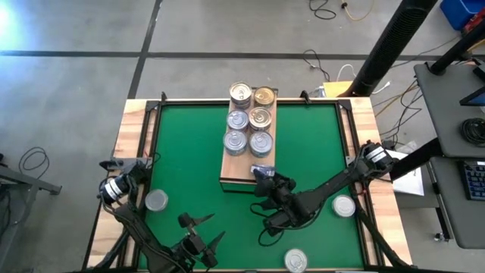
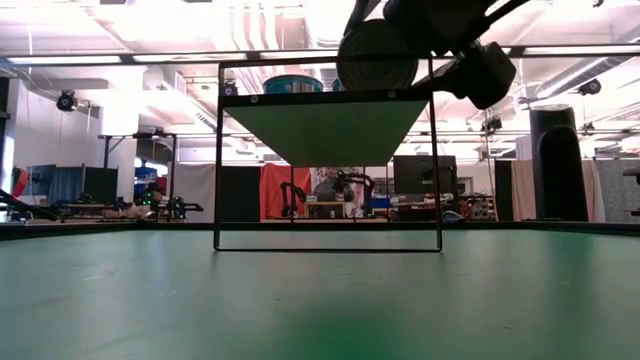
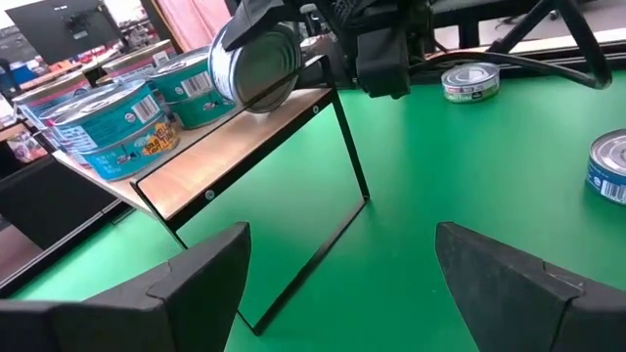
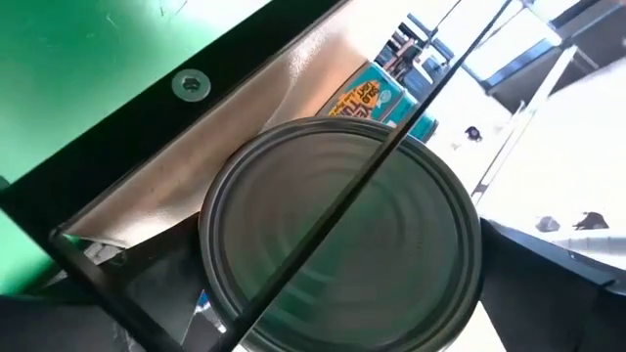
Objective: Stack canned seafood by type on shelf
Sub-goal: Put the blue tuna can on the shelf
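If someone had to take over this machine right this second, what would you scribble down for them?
Right tool: at the shelf's near end, around a tilted can; whether it grips is unclear.
Left tool: open, empty, waiting low over the green mat.
Shelf: six cans placed in two rows, near end bare.
Loose on the mat: three cans, one on the left, one on the right, one at the near edge.
Left to do: set this can down, then shelve those three.

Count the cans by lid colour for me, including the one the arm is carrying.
Silver-topped cans: 7, e.g., including three loose on the green mat, e.g..
Gold-topped cans: 2, e.g..
Can at the right gripper, lid hidden: 1.
Total: 10
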Robot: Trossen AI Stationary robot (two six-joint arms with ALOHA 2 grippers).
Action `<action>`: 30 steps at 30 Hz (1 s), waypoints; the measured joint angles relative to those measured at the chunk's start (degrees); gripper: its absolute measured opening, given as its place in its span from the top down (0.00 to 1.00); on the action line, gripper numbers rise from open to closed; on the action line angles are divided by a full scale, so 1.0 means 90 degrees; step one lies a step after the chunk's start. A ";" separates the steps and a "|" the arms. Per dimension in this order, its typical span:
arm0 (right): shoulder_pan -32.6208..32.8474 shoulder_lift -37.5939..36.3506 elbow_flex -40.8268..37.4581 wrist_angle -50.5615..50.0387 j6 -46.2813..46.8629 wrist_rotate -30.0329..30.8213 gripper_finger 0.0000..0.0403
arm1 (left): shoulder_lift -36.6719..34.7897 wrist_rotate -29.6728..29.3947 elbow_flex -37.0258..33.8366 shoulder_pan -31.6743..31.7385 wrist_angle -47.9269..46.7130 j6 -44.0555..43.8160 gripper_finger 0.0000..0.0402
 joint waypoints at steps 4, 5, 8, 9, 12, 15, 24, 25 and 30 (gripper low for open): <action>0.0002 0.0000 -0.0014 0.0021 -0.0416 0.0011 0.01 | 0.0000 0.0000 0.0000 -0.0002 0.0001 0.0000 0.23; 0.0002 0.0000 -0.0014 0.0020 -0.0489 0.0022 0.01 | 0.0000 0.0000 0.0000 -0.0002 0.0000 0.0000 0.23; 0.0006 0.0002 -0.0019 0.0011 -0.0650 0.0027 0.01 | 0.0000 0.0010 0.0000 -0.0005 0.0007 0.0000 0.23; 0.0016 0.0002 -0.0019 0.0007 -0.0699 0.0025 0.01 | 0.0000 0.0030 0.0000 -0.0010 0.0007 0.0000 0.23; 0.0044 0.0005 -0.0022 0.0000 -0.0892 -0.0020 0.01 | 0.0000 0.0181 0.0000 -0.0015 0.0023 0.0002 0.23; 0.0110 0.0003 -0.0022 -0.0008 -0.0951 -0.0089 0.01 | 0.0000 0.0325 0.0000 -0.0021 0.0041 0.0001 0.23; 0.0459 0.0003 -0.0027 -0.0027 -0.0975 -0.0149 0.01 | 0.0000 0.0425 0.0000 -0.0046 0.0175 0.0001 0.23; 0.0483 0.0004 -0.0029 -0.0029 -0.0975 -0.0161 0.01 | 0.0000 0.0425 0.0000 -0.0056 0.0193 0.0001 0.23; 0.0544 0.0004 -0.0029 0.0079 -0.0995 -0.0215 0.01 | 0.0000 0.0425 0.0000 -0.0096 0.0285 0.0000 0.23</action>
